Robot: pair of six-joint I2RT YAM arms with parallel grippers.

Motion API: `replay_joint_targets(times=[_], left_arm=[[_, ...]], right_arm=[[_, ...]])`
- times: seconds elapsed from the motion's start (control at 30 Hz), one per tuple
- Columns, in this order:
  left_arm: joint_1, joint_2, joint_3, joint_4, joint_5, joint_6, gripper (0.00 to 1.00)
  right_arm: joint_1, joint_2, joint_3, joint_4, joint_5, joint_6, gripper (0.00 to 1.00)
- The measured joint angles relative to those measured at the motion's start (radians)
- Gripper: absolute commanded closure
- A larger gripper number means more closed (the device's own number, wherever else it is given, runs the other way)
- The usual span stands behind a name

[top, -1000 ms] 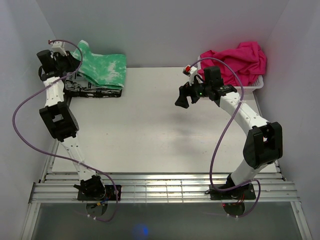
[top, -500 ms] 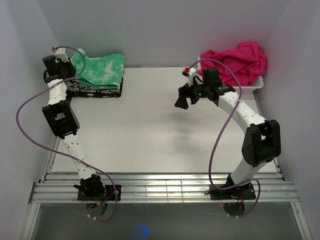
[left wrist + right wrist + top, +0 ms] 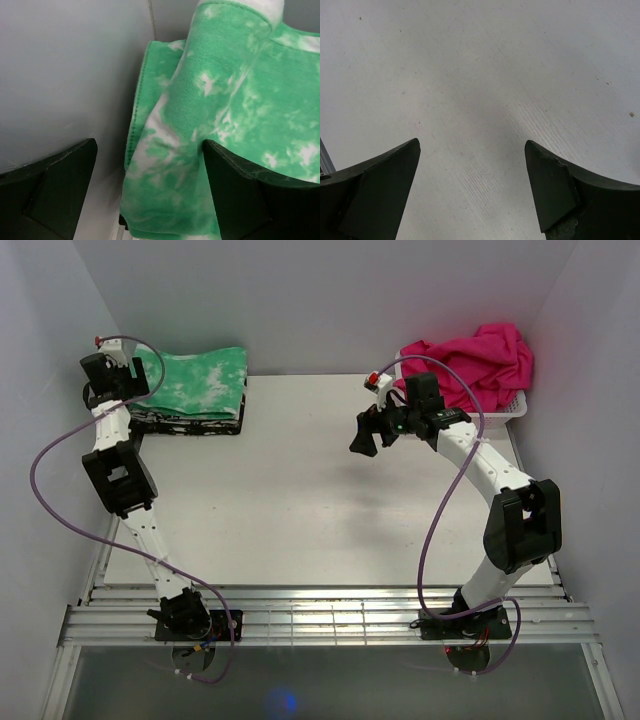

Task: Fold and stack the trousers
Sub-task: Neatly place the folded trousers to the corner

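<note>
The mint-green, white-blotched trousers (image 3: 195, 380) lie folded at the back left on a black-and-white patterned cloth (image 3: 185, 421). My left gripper (image 3: 126, 382) sits at their left edge against the side wall. In the left wrist view it (image 3: 150, 145) stands open, a fold of the trousers (image 3: 235, 95) hanging loose between the fingers and brushing the right one (image 3: 235, 190). My right gripper (image 3: 365, 435) hovers over the table (image 3: 290, 500) right of centre; its wrist view shows it (image 3: 472, 142) open with only bare tabletop between the fingers.
A hot-pink cloth (image 3: 475, 365) is heaped in a white basket (image 3: 515, 408) at the back right. White walls close in the left, back and right sides. A metal rail (image 3: 320, 615) runs along the near edge by the arm bases.
My left gripper has opened and let go of the trousers. Their raised left corner has come down toward the stack in a loose fold, and the gripper has drawn back left. The right arm has not moved.
</note>
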Motion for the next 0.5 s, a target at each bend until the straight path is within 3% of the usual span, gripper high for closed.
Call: replay_joint_targets(times=[0.27,0.5], left_arm=[[0.002,-0.025,0.003,-0.031,-0.039,-0.003,0.02],[0.023,-0.185,-0.087,0.048,0.153,-0.094,0.44]], right_arm=[[-0.001,-0.011,0.0,-0.009,0.016,-0.022,0.1],[-0.033,-0.054,-0.003,-0.011,0.018,-0.026,0.1]])
